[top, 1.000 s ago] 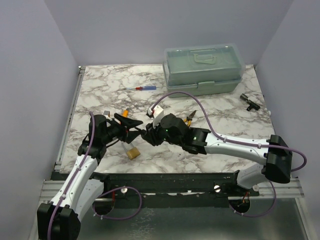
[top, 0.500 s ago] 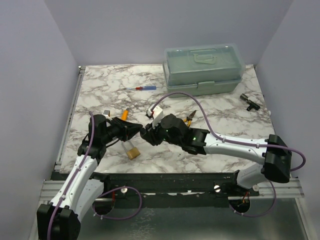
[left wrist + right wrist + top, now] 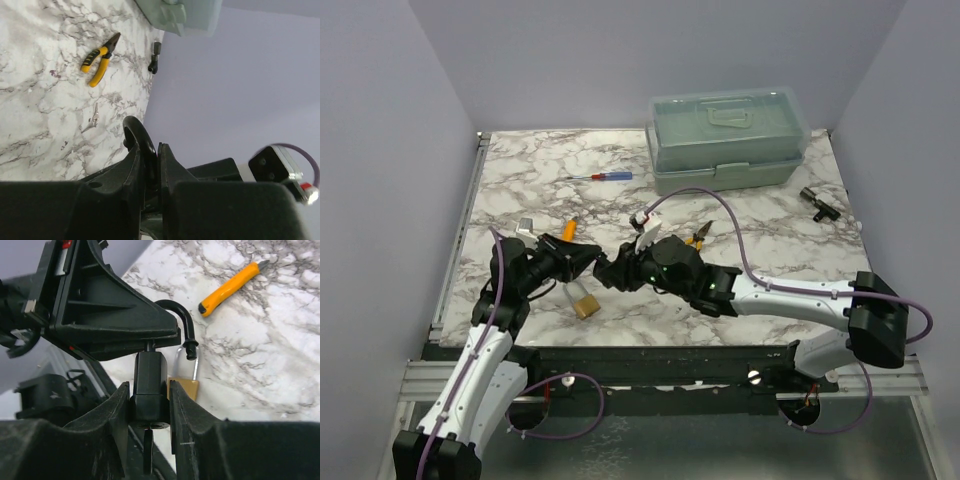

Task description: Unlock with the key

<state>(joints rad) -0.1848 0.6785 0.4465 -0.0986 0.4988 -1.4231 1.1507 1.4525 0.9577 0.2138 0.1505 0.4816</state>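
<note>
First, left gripper (image 3: 588,263): pinched together on the curved shackle of the small black padlock (image 3: 150,382).
Black padlock: held off the white-veined marble table (image 3: 35,125), one shackle end free of the body.
Right gripper (image 3: 611,272): clamped on the padlock's body.
Silver-grey metal key bunch (image 3: 94,115): flat on the marble, right of both grippers, touching neither, near the yellow-handled pliers (image 3: 100,59).

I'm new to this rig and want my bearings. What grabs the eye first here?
Mid-table, a black padlock is gripped from both sides: the right tool clamps its body, the left tool pinches its shackle. A brass padlock lies just beneath, and a pale green toolbox sits at the far edge.
</note>
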